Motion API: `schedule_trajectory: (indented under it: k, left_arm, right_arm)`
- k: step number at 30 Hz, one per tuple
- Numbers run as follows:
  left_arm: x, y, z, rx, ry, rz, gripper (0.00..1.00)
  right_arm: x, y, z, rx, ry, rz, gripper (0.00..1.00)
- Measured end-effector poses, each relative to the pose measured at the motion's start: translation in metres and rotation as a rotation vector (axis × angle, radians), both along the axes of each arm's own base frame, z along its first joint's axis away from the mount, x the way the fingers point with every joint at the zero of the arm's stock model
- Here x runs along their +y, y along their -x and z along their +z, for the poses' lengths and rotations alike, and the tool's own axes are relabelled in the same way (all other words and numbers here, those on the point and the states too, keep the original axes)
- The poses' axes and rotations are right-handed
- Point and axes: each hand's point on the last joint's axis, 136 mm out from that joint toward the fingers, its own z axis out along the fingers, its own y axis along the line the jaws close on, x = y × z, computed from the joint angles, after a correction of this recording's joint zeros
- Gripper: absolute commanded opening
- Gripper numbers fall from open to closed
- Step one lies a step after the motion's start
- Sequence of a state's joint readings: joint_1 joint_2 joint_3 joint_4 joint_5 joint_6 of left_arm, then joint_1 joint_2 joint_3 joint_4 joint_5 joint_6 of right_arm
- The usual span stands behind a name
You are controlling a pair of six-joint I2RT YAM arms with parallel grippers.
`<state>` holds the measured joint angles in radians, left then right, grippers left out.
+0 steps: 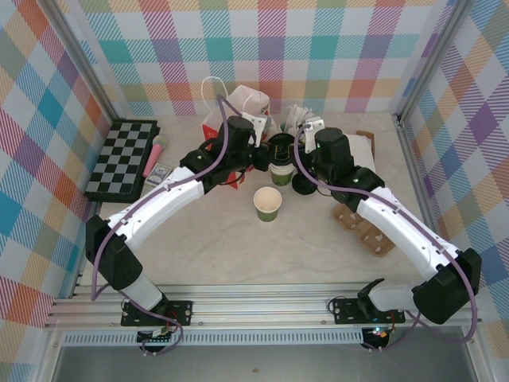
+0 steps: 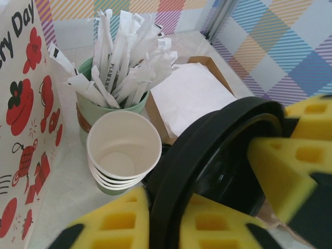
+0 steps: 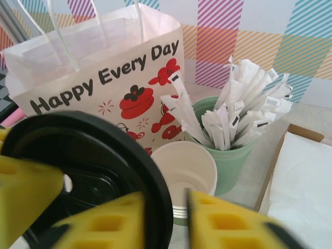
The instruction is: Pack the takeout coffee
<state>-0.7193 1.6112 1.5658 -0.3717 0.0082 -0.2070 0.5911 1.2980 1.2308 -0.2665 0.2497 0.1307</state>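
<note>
A small green paper cup (image 1: 268, 204) stands open-topped on the table in front of both grippers. Above and behind it a round black lid (image 1: 280, 148) hangs in the air between them. My left gripper (image 2: 166, 218) is shut on the lid's rim (image 2: 207, 155), its yellow pads pressed to either side. My right gripper (image 3: 166, 223) is open: the lid's edge (image 3: 104, 155) lies against one pad, with a gap to the other. The red-and-white paper bag (image 1: 238, 103) stands just behind the left gripper (image 1: 266, 153).
A stack of cream cups (image 2: 122, 150) and a green cup of wrapped straws (image 2: 111, 104) stand beside the bag (image 3: 104, 78). A napkin box (image 2: 187, 93) sits back right, a cardboard cup carrier (image 1: 362, 227) under the right arm, and a chessboard (image 1: 121, 157) at far left.
</note>
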Motion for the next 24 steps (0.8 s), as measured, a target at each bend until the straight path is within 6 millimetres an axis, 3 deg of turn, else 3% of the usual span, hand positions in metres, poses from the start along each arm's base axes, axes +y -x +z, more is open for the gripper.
schedule_trajectory:
  k: [3, 8, 13, 21, 24]
  left_arm:
    - [0.0, -0.001, 0.001, 0.003, 0.016, 0.01, 0.0]
    - [0.0, -0.001, 0.0, 0.009, 0.02, 0.014, 0.0]
    - [0.001, -0.001, -0.006, 0.026, 0.02, 0.026, 0.0]
    - [0.003, -0.003, -0.006, 0.038, 0.038, 0.04, 0.0]
    - [0.003, -0.003, -0.007, 0.04, 0.036, 0.039, 0.0]
  right_arm:
    - [0.0, 0.0, 0.001, 0.023, -0.058, -0.029, 0.44]
    - [0.001, -0.004, -0.005, 0.067, -0.119, -0.07, 0.32]
    - [0.005, -0.007, -0.013, 0.087, -0.127, -0.077, 0.31]
    - [0.012, -0.007, -0.012, 0.064, -0.125, -0.027, 0.03]
    - [0.012, -0.007, -0.016, 0.05, -0.091, -0.011, 0.0]
